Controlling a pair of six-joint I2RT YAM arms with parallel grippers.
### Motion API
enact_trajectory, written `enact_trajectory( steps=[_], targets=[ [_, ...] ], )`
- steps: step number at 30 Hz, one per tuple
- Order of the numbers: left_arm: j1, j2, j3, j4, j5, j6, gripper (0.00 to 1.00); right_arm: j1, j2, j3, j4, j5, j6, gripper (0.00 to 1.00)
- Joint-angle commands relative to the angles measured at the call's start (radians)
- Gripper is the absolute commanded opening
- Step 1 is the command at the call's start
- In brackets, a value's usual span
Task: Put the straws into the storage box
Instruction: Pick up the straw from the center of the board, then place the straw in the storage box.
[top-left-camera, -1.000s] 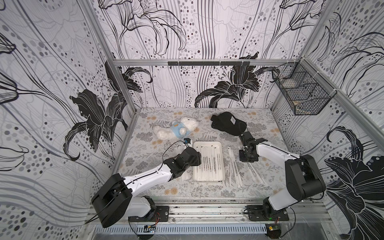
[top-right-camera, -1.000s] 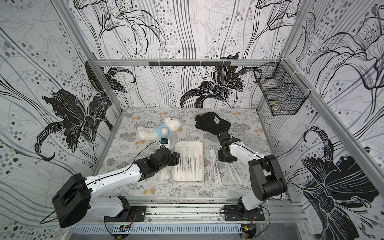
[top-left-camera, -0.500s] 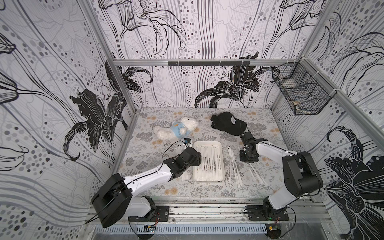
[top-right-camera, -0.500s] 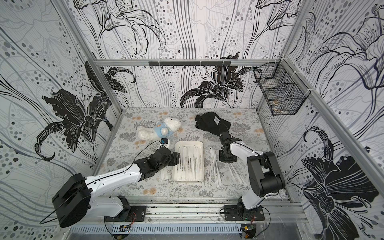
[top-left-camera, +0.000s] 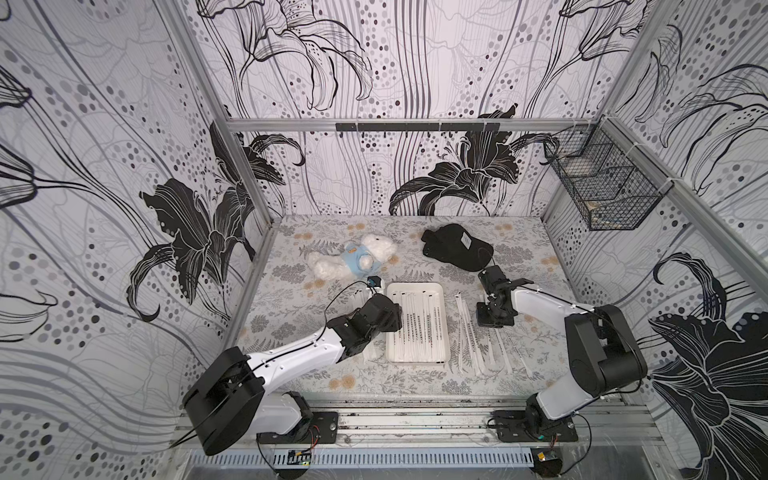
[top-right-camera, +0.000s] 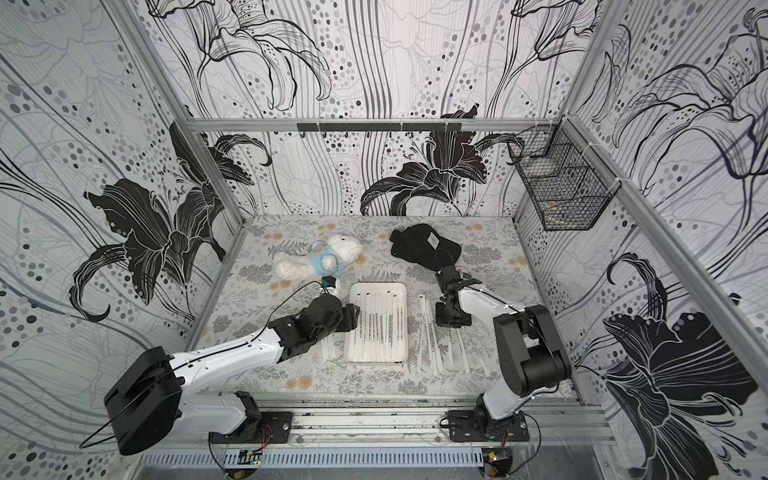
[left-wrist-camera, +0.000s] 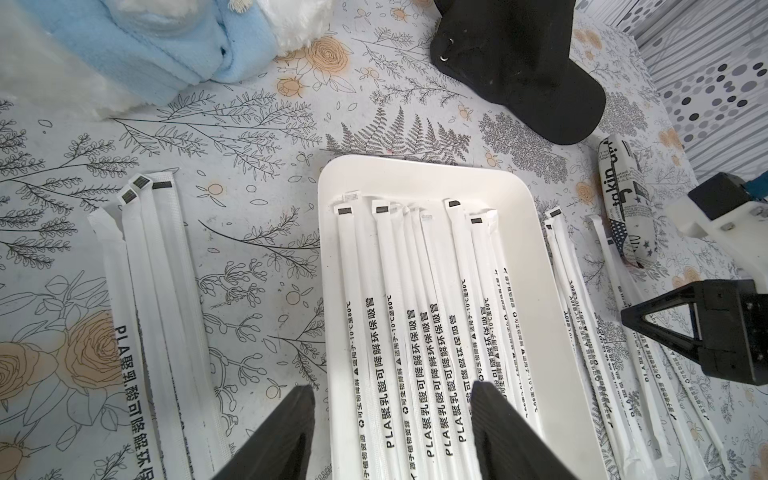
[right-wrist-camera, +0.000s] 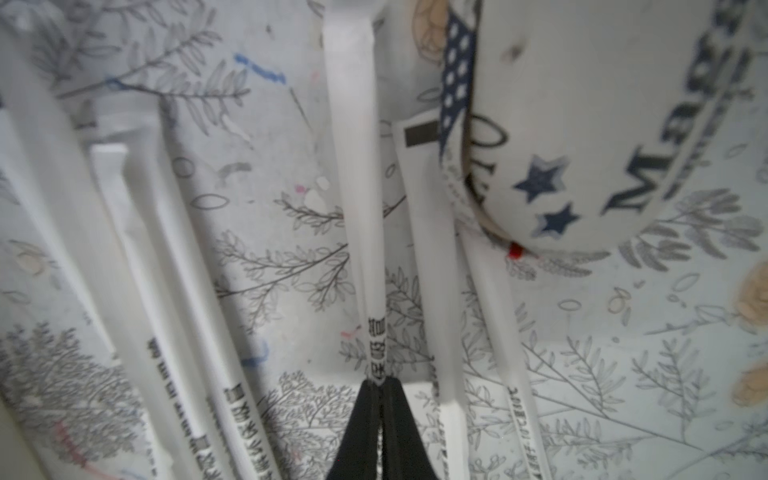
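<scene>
R gripper (right-wrist-camera: 378, 384) closed since prev frame, now pinched on one straw (right-wrist-camera: 359, 208) among loose straws (top-left-camera: 469, 340) right of storage box (top-left-camera: 417, 286). L gripper (left-wrist-camera: 392, 386) jaws apart, empty, over box's left part. Several boxed straws (left-wrist-camera: 419, 332) already in; left bunch (left-wrist-camera: 153, 291) also outside. Roughly half done, est.

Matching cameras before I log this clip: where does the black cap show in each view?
Top views: the black cap lies at the far side of the mat, right of centre, in both.
Left wrist: in the picture's upper right, cut by the top edge.
Right wrist: not in it.
Shared landmark: the storage box; the cap lies beyond its far right corner.
</scene>
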Motion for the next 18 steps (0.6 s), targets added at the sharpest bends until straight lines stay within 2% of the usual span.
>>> enact_trajectory(
  steps=[1,5,9,14,18],
  targets=[
    [0.003,-0.011,0.002,0.021,-0.024,0.015,0.65,0.030,-0.049,0.005,-0.041,-0.043,0.053,0.07],
    [0.027,-0.035,-0.011,0.019,-0.025,0.010,0.65,0.088,-0.090,0.036,-0.062,-0.071,0.121,0.06],
    [0.087,-0.074,-0.025,-0.012,-0.021,-0.005,0.65,0.190,-0.110,0.103,-0.073,-0.074,0.222,0.06],
    [0.158,-0.111,0.002,-0.121,-0.060,-0.003,0.64,0.409,-0.061,0.255,-0.010,-0.013,0.429,0.05],
    [0.209,-0.138,-0.002,-0.162,-0.067,-0.006,0.64,0.558,0.064,0.385,0.060,0.083,0.553,0.04]
  ],
)
